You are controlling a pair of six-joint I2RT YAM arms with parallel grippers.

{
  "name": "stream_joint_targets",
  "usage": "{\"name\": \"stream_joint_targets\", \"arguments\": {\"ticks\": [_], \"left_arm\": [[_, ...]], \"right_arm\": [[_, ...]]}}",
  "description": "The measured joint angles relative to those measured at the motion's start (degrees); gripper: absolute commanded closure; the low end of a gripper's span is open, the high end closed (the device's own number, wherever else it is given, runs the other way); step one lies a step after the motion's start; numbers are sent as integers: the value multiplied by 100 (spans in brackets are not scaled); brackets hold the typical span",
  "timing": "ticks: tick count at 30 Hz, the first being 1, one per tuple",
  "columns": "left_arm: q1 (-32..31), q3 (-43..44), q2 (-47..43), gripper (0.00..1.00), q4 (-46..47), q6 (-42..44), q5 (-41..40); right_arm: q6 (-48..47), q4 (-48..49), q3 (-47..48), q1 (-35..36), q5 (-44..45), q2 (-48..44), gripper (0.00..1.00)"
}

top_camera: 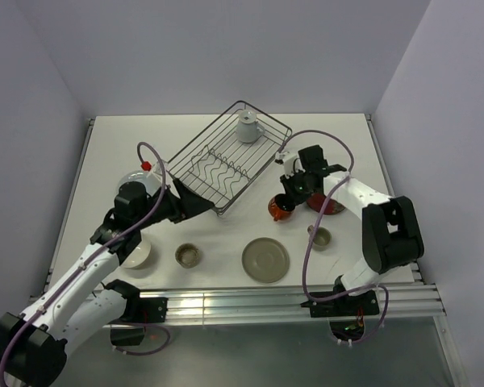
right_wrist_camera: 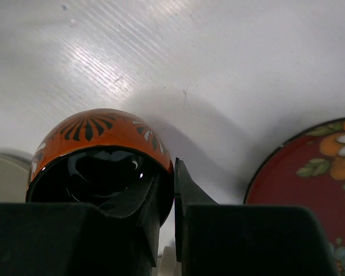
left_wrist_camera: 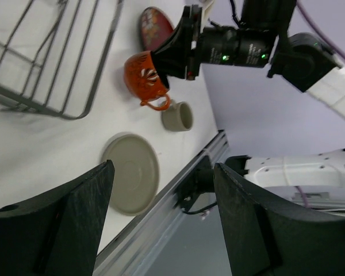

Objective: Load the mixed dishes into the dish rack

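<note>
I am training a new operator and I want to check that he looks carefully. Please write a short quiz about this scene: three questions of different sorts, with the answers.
1. True or false: the dish rack holds exactly one dish, a pale cup.
2. What does the right claw grip? A. an olive-grey plate. B. the orange-red mug, by its wall. C. a cream bowl.
3. Fill in the missing word: the left claw stands ___ and holds nothing.

Key: 1 true; 2 B; 3 open.
</note>
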Motion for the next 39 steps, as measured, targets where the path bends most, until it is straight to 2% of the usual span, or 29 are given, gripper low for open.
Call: {"name": "stream_joint_targets", "arguments": {"ticks": [7, 13, 16, 20, 24, 28, 32, 39], "left_arm": [[-136, 238, 409, 25, 876, -640, 208], [-472, 542, 1296, 24, 1993, -1486, 485], [-640, 839, 1871, 24, 2736, -1923, 715], [-868, 1419, 2658, 25, 3630, -2406, 1060], [-1126, 1923, 3268, 25, 4288, -2743, 1298], [-1322, 2157, 3735, 26, 4983, -3147, 1447], [-1360, 2284, 4111, 27, 5622, -3550, 1508], [-1360, 2627, 4409, 27, 5960, -3840, 1598]], "right_arm": [[-2, -15, -28, -365, -345, -1292, 100], [44, 94, -17, -599, -424, -2260, 100], [81, 553, -17, -647, -426, -2651, 100], [376, 1746, -17, -651, -444, -3189, 100], [925, 2863, 48, -651, -503, -3394, 100], [1491, 3482, 136, -647, -566, -3342, 100], [1827, 3899, 76, -588, -605, -3362, 100], [1993, 4304, -258, -358, -723, -3617, 100]]}}
